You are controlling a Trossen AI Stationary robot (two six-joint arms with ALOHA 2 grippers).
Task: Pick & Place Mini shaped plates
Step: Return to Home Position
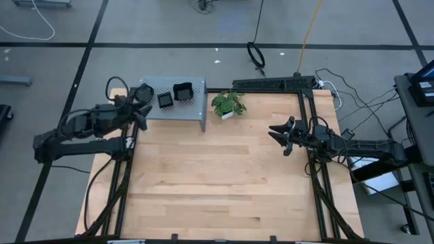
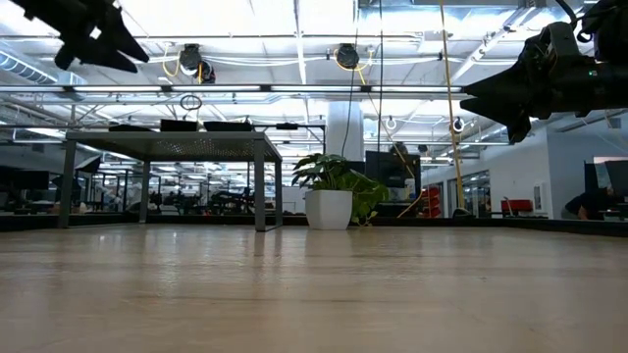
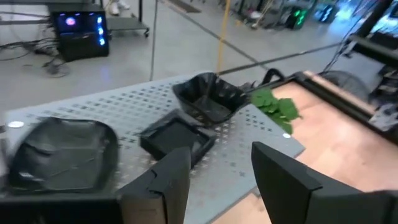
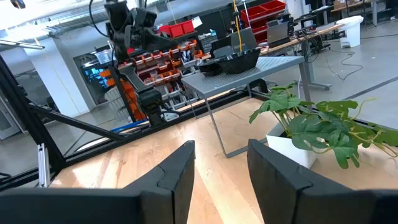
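While both arms hang above the wooden table (image 1: 217,183) with nothing held, all the plates sit on the grey perforated shelf (image 1: 196,102) at the table's back-left corner. Three black stacks are on its top: leaf-shaped stack (image 3: 59,152) at the left end, square stack (image 3: 177,137) in the middle, wavy-edged stack (image 3: 208,96) toward the right end.

Left gripper (image 3: 221,152) is just off the shelf's front-left edge, higher than its top, fingers partly open, empty. The leaf-shaped stack is nearest to it.

Right gripper (image 4: 221,146) is over the table's right side, well apart from the shelf and facing it, fingers parted by a moderate gap, empty.

Potted plant (image 1: 228,105) stands just beside the shelf's right end, between the right gripper and the shelf. Black frame rail (image 1: 271,85) runs along the back edge behind the plant. Cable loop (image 1: 258,55) lies on the floor beyond.
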